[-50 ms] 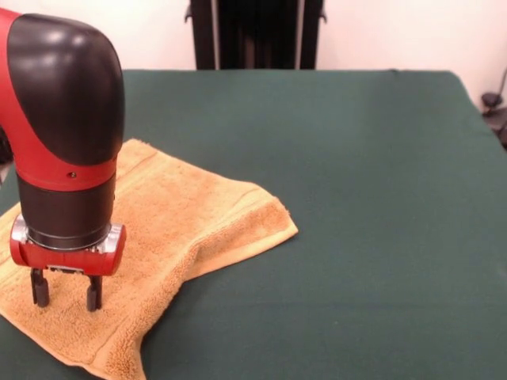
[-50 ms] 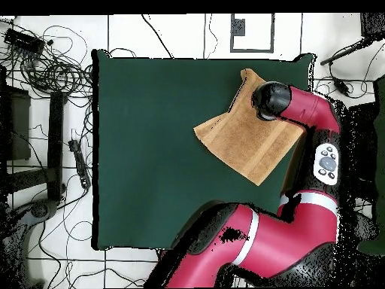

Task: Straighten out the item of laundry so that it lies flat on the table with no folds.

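The item of laundry is a golden-orange terry towel lying at the left side of the table. Part of it is folded over itself, and a thick doubled edge runs along its right side. My gripper hangs just above the towel's near left part, open, with the two dark fingers apart and nothing between them. From overhead the towel lies near the right edge of the table, with a narrow strip reaching toward the top edge. There the arm's head covers the gripper.
The red and black arm curves over the table's right and lower right side in the overhead view. Cables and stands lie on the floor left of the table. A black stand is behind the far edge.
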